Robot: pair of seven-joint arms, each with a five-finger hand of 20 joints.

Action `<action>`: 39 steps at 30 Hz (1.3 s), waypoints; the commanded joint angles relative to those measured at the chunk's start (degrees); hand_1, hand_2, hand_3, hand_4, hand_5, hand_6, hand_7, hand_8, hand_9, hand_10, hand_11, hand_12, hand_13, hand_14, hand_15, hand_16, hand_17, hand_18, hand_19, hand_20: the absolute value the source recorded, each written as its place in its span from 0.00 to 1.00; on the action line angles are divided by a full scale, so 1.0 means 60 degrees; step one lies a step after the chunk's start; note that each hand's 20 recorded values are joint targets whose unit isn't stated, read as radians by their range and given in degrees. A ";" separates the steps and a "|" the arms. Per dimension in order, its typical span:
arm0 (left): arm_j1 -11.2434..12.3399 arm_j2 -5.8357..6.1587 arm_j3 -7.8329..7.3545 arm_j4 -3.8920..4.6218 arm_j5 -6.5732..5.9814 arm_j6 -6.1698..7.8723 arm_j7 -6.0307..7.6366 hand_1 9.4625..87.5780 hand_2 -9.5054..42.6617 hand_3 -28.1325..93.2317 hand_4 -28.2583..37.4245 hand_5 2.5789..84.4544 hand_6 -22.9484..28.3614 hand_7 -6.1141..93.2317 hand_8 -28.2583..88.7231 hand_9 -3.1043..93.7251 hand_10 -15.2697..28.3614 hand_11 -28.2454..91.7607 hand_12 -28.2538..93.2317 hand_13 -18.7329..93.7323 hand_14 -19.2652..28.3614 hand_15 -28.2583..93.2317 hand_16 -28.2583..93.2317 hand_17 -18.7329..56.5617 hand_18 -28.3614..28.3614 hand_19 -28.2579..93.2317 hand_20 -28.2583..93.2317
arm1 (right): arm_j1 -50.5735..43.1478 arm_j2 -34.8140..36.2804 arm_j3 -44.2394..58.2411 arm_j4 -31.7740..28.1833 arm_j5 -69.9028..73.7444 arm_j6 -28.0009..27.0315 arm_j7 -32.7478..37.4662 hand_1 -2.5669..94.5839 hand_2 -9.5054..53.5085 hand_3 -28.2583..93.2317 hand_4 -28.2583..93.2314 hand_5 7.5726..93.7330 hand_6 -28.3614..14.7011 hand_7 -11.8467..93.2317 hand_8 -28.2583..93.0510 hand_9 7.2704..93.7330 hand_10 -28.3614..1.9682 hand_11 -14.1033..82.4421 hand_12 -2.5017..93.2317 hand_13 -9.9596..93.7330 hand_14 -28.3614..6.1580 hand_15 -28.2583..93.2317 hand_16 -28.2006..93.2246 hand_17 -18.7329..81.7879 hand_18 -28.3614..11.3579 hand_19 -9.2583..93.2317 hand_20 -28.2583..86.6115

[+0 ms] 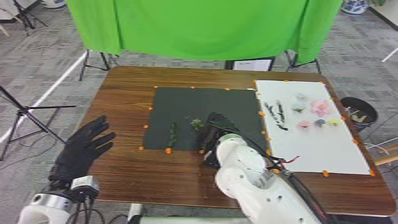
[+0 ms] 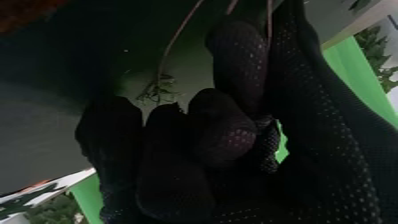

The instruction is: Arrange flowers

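A green cloth (image 1: 204,30) hangs behind the brown table (image 1: 129,100) on gray carpet (image 1: 53,50).

Table (image 1: 124,175), dark sheet (image 1: 182,100), white sheet (image 1: 320,157)

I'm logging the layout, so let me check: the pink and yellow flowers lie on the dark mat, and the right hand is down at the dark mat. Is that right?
Not quite: the head view shows the pink flowers and the yellow flower on the white sheet. The right hand is indeed down at the dark mat.
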 commanded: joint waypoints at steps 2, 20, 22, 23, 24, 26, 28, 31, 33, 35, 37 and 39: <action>0.0042 0.0069 0.0026 0.0028 -0.0018 -0.0124 -0.0088 0.23 0.10 0.82 0.07 0.33 0.51 0.27 0.15 0.25 0.59 0.40 0.39 0.33 0.73 0.48 0.24 0.12 0.92 0.57 0.30 | -0.0181 0.0022 0.0030 0.0017 -0.0597 0.0054 -0.0227 0.37 0.00 0.93 0.07 0.87 0.68 0.51 0.42 0.94 0.70 0.80 0.56 0.91 0.63 0.95 0.56 0.73 0.14 1.00 0.90; 0.0033 0.0124 -0.0022 0.0070 -0.0017 -0.0214 -0.0113 0.22 0.09 0.82 0.07 0.32 0.50 0.27 0.15 0.25 0.59 0.40 0.39 0.33 0.72 0.48 0.24 0.13 0.91 0.56 0.31 | -0.0393 0.0196 0.0280 -0.0733 -0.1245 -0.0315 -0.0534 0.25 0.00 0.93 0.05 0.84 0.64 0.54 0.17 0.91 0.68 0.79 0.57 0.89 0.62 0.95 0.56 0.72 0.14 1.00 0.89; 0.0032 0.0114 -0.0032 0.0065 -0.0022 -0.0216 -0.0126 0.22 0.09 0.82 0.07 0.32 0.50 0.27 0.15 0.25 0.58 0.40 0.38 0.33 0.72 0.48 0.24 0.13 0.91 0.56 0.31 | -0.0421 0.0263 0.0404 -0.0913 -0.1308 -0.0328 -0.0563 0.24 0.00 0.92 0.04 0.83 0.63 0.54 0.17 0.91 0.68 0.79 0.57 0.89 0.61 0.95 0.56 0.71 0.14 1.00 0.89; 0.0052 0.0093 -0.0042 0.0050 -0.0027 -0.0216 -0.0126 0.22 0.09 0.82 0.07 0.32 0.50 0.27 0.15 0.25 0.58 0.40 0.38 0.33 0.72 0.48 0.24 0.13 0.91 0.56 0.31 | -0.0395 0.0352 0.0461 -0.0999 -0.1350 -0.0286 -0.0547 0.23 0.00 0.92 0.04 0.82 0.63 0.53 0.17 0.90 0.68 0.79 0.57 0.89 0.61 0.94 0.56 0.71 0.14 1.00 0.89; 0.0059 0.0092 -0.0048 0.0042 -0.0017 -0.0208 -0.0106 0.22 0.09 0.82 0.07 0.32 0.50 0.27 0.15 0.25 0.58 0.40 0.38 0.33 0.72 0.48 0.24 0.13 0.91 0.56 0.31 | -0.0360 0.0479 0.0557 -0.1088 -0.1363 -0.0273 -0.0579 0.22 0.00 0.92 0.04 0.82 0.62 0.52 0.17 0.90 0.67 0.79 0.58 0.88 0.61 0.94 0.57 0.70 0.14 1.00 0.89; 0.0121 0.0057 -0.0080 0.0011 -0.0001 -0.0175 -0.0054 0.22 0.10 0.82 0.07 0.32 0.50 0.27 0.15 0.25 0.59 0.40 0.38 0.33 0.72 0.48 0.24 0.13 0.91 0.56 0.31 | -0.0252 0.0849 0.0767 -0.1310 -0.1201 -0.0330 -0.0533 0.22 0.00 0.91 0.03 0.79 0.60 0.49 0.16 0.87 0.64 0.78 0.57 0.85 0.57 0.94 0.57 0.67 0.13 1.00 0.87; 0.0226 -0.0009 -0.0149 -0.0045 0.0002 -0.0128 -0.0032 0.22 0.10 0.82 0.07 0.32 0.50 0.27 0.15 0.25 0.59 0.40 0.38 0.33 0.72 0.48 0.24 0.13 0.91 0.56 0.31 | -0.0170 0.1320 0.1067 -0.1510 -0.1025 -0.0323 -0.0480 0.22 0.00 0.91 0.02 0.72 0.57 0.42 0.16 0.79 0.54 0.73 0.51 0.80 0.54 0.91 0.55 0.61 0.13 1.00 0.82; 0.0334 -0.0113 -0.0190 -0.0105 0.0009 -0.0053 0.0013 0.23 0.10 0.82 0.07 0.32 0.50 0.27 0.15 0.25 0.59 0.40 0.38 0.33 0.72 0.48 0.24 0.13 0.91 0.56 0.31 | -0.0159 0.2112 0.1647 -0.1727 -0.0711 0.0001 -0.0304 0.21 0.00 0.90 0.00 0.62 0.51 0.35 0.16 0.72 0.51 0.62 0.41 0.73 0.50 0.87 0.52 0.55 0.13 1.00 0.77; 0.0378 -0.0150 -0.0250 -0.0128 0.0026 -0.0053 -0.0006 0.23 0.10 0.82 0.07 0.32 0.51 0.27 0.15 0.25 0.59 0.40 0.39 0.33 0.73 0.48 0.24 0.13 0.91 0.56 0.31 | -0.0172 0.2565 0.2061 -0.1731 -0.0648 0.0055 -0.0121 0.20 0.00 0.89 0.00 0.59 0.49 0.33 0.17 0.71 0.50 0.61 0.40 0.71 0.48 0.87 0.51 0.53 0.12 1.00 0.76; 0.0444 -0.0186 -0.0287 -0.0156 0.0022 -0.0022 0.0013 0.23 0.10 0.82 0.07 0.32 0.51 0.27 0.15 0.25 0.59 0.40 0.39 0.33 0.73 0.48 0.24 0.13 0.91 0.56 0.31 | -0.0216 0.2995 0.2382 -0.1649 -0.0609 0.0094 0.0072 0.20 0.00 0.89 0.00 0.58 0.47 0.32 0.17 0.69 0.49 0.61 0.40 0.70 0.47 0.87 0.51 0.53 0.12 1.00 0.75; 0.0493 -0.0228 -0.0295 -0.0171 0.0013 0.0037 0.0023 0.23 0.11 0.81 0.08 0.32 0.51 0.27 0.15 0.25 0.59 0.40 0.39 0.33 0.73 0.48 0.24 0.13 0.91 0.56 0.31 | -0.0220 0.3324 0.2601 -0.1488 -0.0544 0.0051 0.0264 0.20 0.00 0.89 0.00 0.57 0.46 0.32 0.17 0.68 0.48 0.62 0.40 0.70 0.47 0.87 0.51 0.53 0.12 1.00 0.74; 0.0504 -0.0247 -0.0306 -0.0183 0.0021 0.0051 0.0021 0.23 0.11 0.81 0.08 0.32 0.51 0.27 0.15 0.25 0.59 0.40 0.39 0.33 0.73 0.48 0.24 0.13 0.91 0.56 0.31 | -0.0211 0.3624 0.2691 -0.1270 -0.0495 0.0029 0.0405 0.19 0.00 0.88 0.00 0.57 0.47 0.32 0.17 0.68 0.48 0.63 0.40 0.70 0.47 0.87 0.51 0.52 0.13 1.00 0.74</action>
